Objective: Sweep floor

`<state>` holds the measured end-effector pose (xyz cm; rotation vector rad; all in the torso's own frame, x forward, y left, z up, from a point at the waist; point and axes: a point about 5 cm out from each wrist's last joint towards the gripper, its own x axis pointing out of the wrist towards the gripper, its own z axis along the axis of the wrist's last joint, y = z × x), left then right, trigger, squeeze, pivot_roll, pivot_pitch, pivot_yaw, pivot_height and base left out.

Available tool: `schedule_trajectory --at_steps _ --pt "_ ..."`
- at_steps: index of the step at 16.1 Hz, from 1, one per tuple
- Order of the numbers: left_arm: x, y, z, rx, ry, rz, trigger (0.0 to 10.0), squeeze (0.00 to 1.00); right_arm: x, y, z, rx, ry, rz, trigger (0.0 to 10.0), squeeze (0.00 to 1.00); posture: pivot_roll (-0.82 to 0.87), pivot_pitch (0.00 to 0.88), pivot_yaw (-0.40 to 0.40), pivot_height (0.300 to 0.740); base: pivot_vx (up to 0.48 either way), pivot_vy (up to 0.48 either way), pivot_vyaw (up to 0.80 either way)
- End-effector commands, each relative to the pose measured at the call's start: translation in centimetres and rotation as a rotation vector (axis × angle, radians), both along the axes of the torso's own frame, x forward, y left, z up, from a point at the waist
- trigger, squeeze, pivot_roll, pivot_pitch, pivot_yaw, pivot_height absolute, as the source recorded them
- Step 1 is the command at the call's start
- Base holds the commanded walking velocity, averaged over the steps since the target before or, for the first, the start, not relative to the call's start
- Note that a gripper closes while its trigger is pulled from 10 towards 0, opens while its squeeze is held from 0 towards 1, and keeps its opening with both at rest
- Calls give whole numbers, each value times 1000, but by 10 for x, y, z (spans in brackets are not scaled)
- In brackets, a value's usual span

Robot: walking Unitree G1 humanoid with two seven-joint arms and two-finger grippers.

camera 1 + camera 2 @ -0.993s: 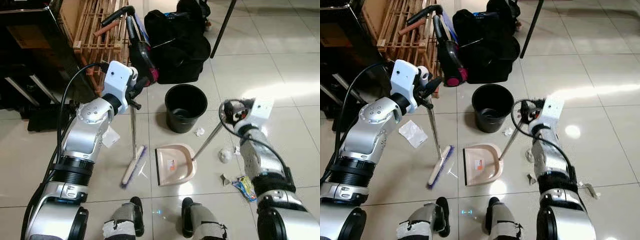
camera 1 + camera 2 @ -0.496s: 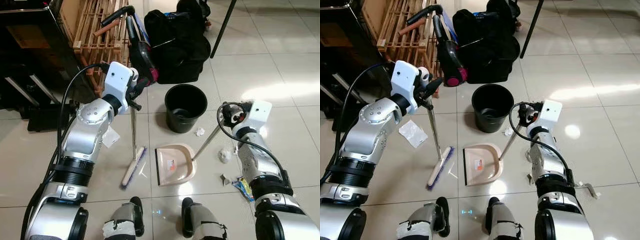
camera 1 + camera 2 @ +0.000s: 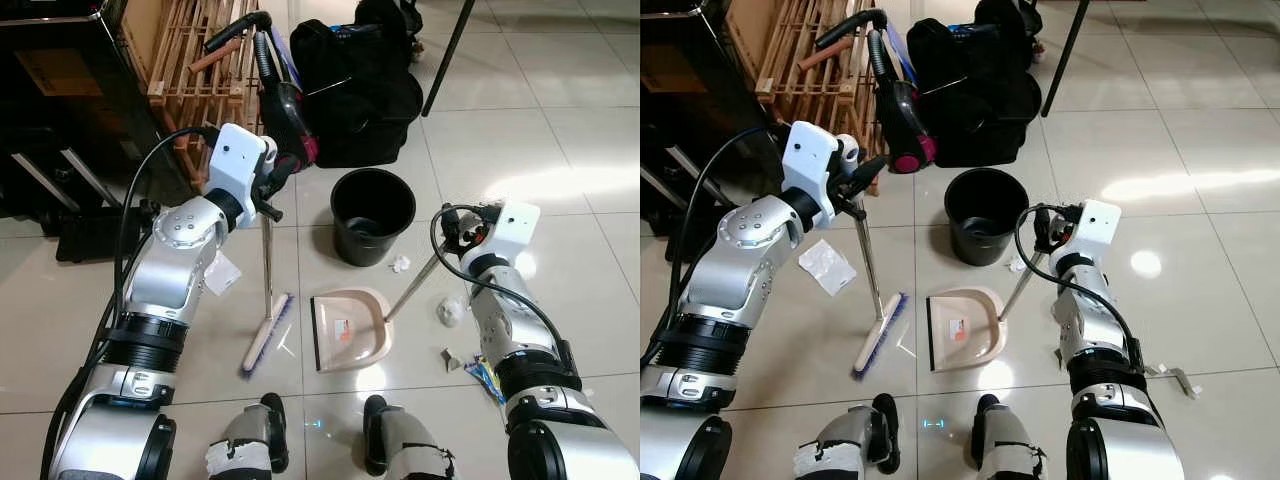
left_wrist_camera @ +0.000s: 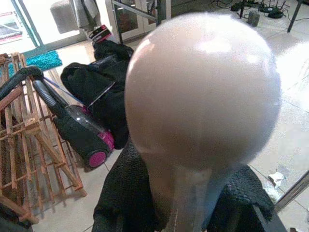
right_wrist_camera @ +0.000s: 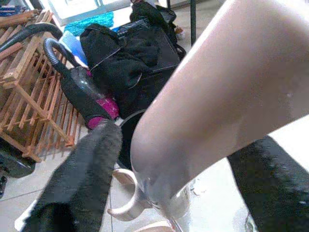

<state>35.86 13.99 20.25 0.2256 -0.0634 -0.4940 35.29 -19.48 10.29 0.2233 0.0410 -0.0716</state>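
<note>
Broom (image 3: pixel 266 300) stands upright in your left pincer (image 3: pixel 268 183), clamped on its handle. Your right pincer (image 3: pixel 462 232) grips the pink dustpan (image 3: pixel 346 330) handle.

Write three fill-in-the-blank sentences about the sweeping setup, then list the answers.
1. The left gripper holds the ____ by its handle.
2. The right gripper holds the long handle of the ____.
3. The black bucket stands on the floor just beyond the ____.

Answers: broom; dustpan; dustpan
</note>
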Motion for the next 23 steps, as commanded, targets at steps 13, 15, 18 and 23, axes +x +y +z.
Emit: schedule_trajectory --at_steps 13,15,18,23 --pt "-3 -3 4 16 -31 -26 10000 0 -4 -7 -7 37 7 -30 0 0 -19 263 -8 740 0 0 0" --pt "-4 -4 4 16 -32 -27 10000 0 -4 -8 -7 39 2 -34 0 0 -20 263 -8 740 0 0 0" --pt "-4 -5 4 20 -35 -29 10000 0 -4 -8 -5 43 -11 -34 0 0 -21 263 -9 740 0 0 0" --pt "-5 -3 4 26 -38 -25 10000 0 -3 -6 1 48 -41 -31 0 0 -20 265 -14 740 0 0 0"
